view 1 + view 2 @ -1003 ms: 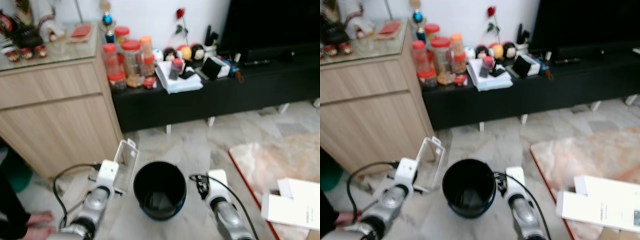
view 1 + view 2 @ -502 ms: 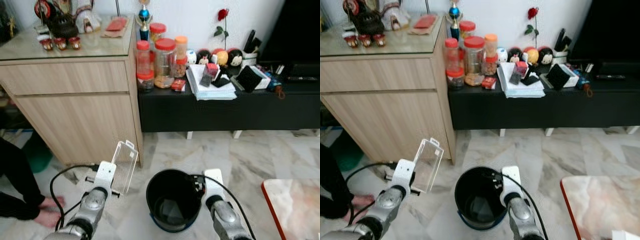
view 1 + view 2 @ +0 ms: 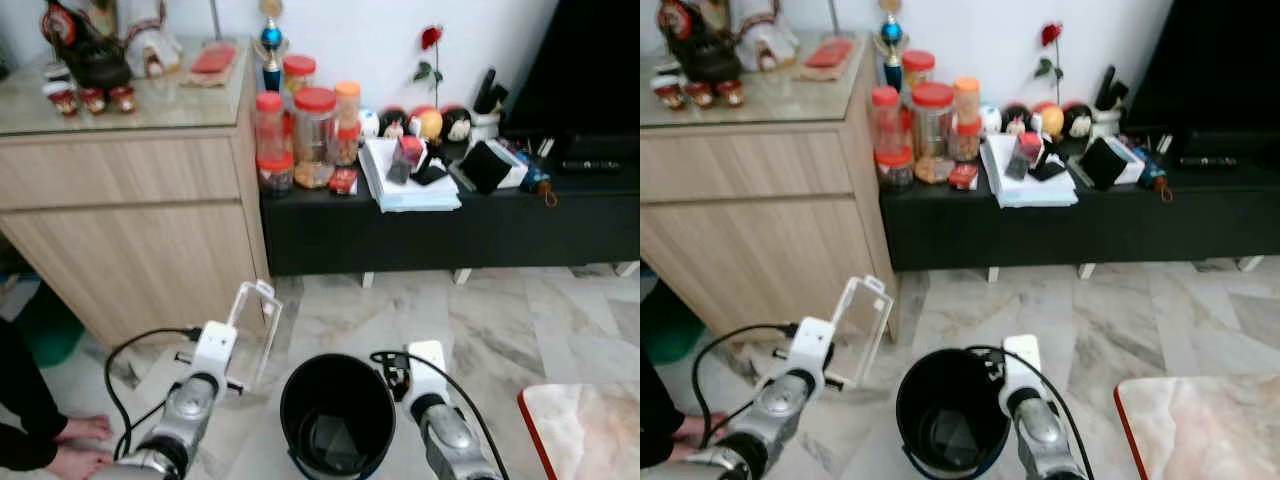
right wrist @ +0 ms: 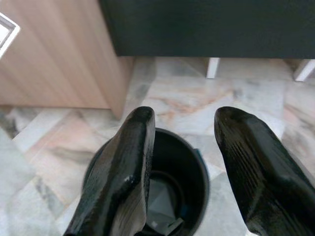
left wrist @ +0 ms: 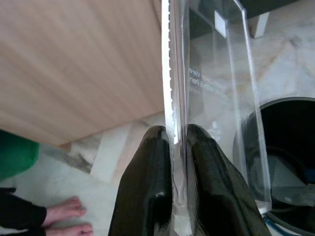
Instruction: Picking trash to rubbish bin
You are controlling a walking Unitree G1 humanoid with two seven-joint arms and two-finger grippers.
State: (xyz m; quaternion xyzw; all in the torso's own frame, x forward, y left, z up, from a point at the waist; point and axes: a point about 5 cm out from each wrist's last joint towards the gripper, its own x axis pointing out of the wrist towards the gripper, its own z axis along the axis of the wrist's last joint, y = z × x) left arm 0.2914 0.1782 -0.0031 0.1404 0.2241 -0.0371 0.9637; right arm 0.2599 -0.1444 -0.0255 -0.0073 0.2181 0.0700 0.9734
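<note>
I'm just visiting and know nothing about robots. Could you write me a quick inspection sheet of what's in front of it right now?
Surface: marble floor, bare near the bin.
Job's things: clear plastic package, held up to the left of the black bin; the bin stands on the floor with something lying in its bottom.
Clutter: red-lidded jars, papers and small items on the low black cabinet; ornaments on the wooden cabinet.
Grippers: left gripper shut on the package's edge; right gripper open above the bin.
Cables: black cables loop from both wrists.
Surroundings: a person's bare feet at the left; a table corner at the right.
</note>
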